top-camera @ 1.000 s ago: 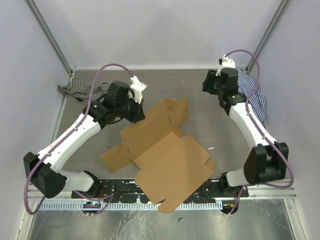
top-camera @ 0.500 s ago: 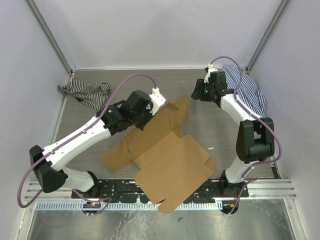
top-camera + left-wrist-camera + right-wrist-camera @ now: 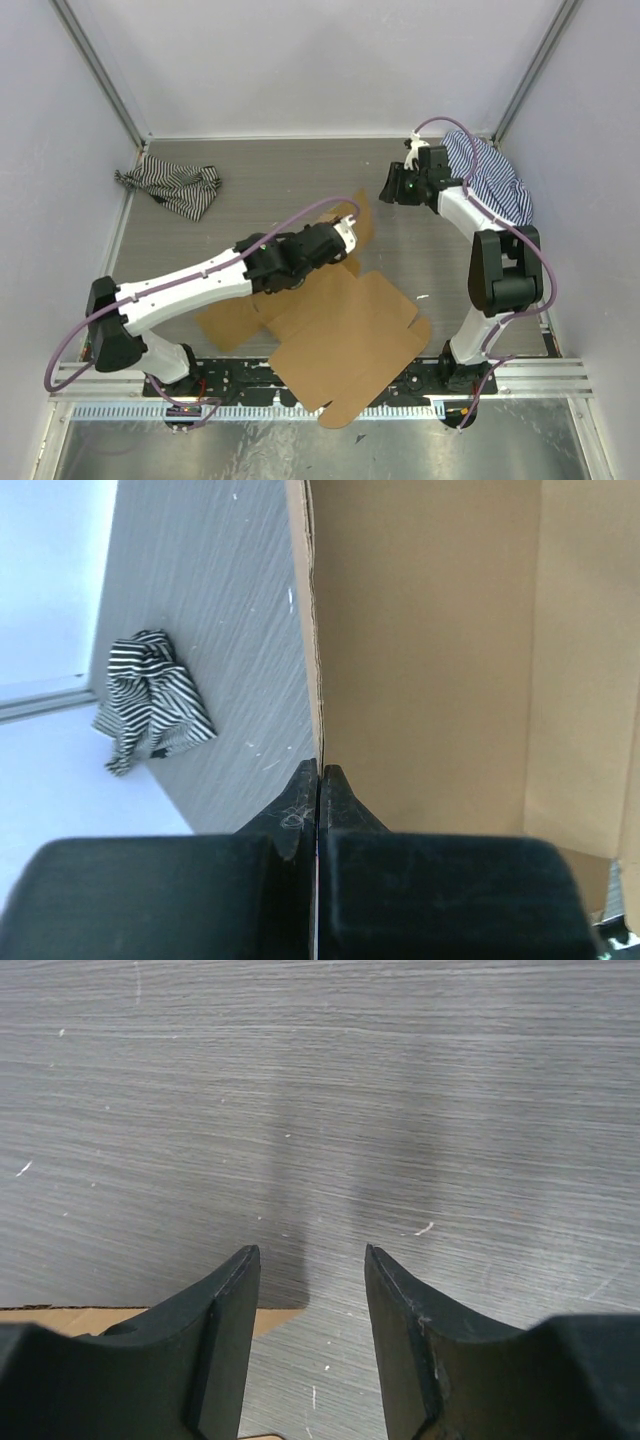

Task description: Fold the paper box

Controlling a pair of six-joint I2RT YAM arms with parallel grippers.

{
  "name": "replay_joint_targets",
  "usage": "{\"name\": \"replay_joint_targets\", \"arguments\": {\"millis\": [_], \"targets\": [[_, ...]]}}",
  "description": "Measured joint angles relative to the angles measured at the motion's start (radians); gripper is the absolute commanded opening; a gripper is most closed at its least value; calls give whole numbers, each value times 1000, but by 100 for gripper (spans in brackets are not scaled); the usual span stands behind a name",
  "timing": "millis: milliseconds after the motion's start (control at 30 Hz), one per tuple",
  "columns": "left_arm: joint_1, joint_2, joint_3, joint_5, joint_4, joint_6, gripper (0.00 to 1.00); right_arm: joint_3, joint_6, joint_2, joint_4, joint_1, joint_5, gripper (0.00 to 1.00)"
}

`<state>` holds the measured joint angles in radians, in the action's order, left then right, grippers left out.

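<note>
Since a second ago the left arm has turned its gripper almost in place. The left gripper [image 3: 345, 236] is clenched shut with its tips at the edge of the far flap of the plain brown corrugated cardboard paper box [image 3: 340, 330], which lies mostly unfolded at the near middle of the grey wood-grain table [image 3: 280, 180]. The right gripper [image 3: 390, 190], jaws parted and empty, hovers just right of that flap. Folding seems barely begun, and next the flap needs lifting along its crease; one crumpled striped cloth [image 3: 175, 185] at far left and another [image 3: 490, 180] at far right lie well apart, blocking nothing.

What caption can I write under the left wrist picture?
Shut jaws at the edge of the cardboard box, striped cloth lying on the table.
</note>
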<state>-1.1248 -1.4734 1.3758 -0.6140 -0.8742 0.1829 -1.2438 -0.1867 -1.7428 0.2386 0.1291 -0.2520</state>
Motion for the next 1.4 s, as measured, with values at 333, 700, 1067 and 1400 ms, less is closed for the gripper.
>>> {"name": "replay_joint_targets", "arguments": {"millis": [333, 700, 1067, 1400], "targets": [[-111, -119, -9, -276, -22, 34, 0, 69, -33, 59, -101, -7, -232, 15], [-146, -157, -7, -372, -22, 41, 0, 131, -79, 244, -144, 61, -319, 14], [-153, -160, 5, -387, -22, 41, 0, 140, -107, 211, -167, 203, -378, 14], [-200, -234, 5, -491, -24, 35, 0, 203, -109, 211, -139, 225, -415, 14]]}}
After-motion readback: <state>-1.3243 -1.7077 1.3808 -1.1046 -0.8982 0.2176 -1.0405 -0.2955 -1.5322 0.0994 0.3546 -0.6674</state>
